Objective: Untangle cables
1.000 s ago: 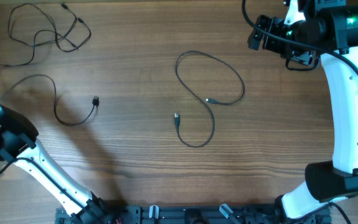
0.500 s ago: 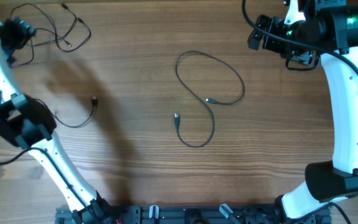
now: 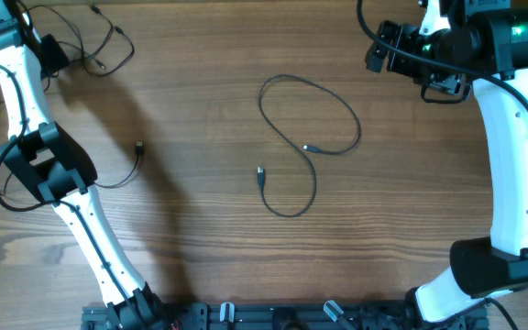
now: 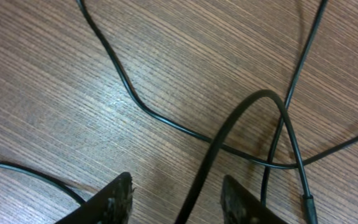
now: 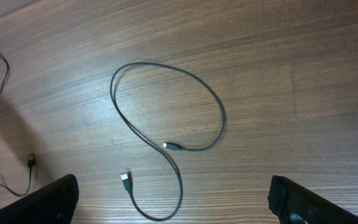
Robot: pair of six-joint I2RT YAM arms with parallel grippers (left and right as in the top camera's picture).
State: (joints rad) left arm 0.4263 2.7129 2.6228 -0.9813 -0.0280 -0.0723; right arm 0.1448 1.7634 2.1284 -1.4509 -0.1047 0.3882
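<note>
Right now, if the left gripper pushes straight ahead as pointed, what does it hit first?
Likely the arched black cable between the left gripper's open fingers, then the table; depth is unclear.

Overhead view: looped cable (image 3: 312, 137) occupies table (image 3: 200, 247) centre; open wood from 4 to 8 o'clock of it. At 10 o'clock, tangled cables (image 3: 108, 57) and left arm (image 3: 49, 170) block the corner. Right arm (image 3: 511, 137) bars 3 o'clock. One strand (image 4: 219, 140) runs between the fingers of the parted left gripper (image 4: 178, 202).

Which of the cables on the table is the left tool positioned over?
The tangled cables in the far-left corner: their crossing strands lie under the open left tool. The centre loop and the short cable lie apart from it.
</note>
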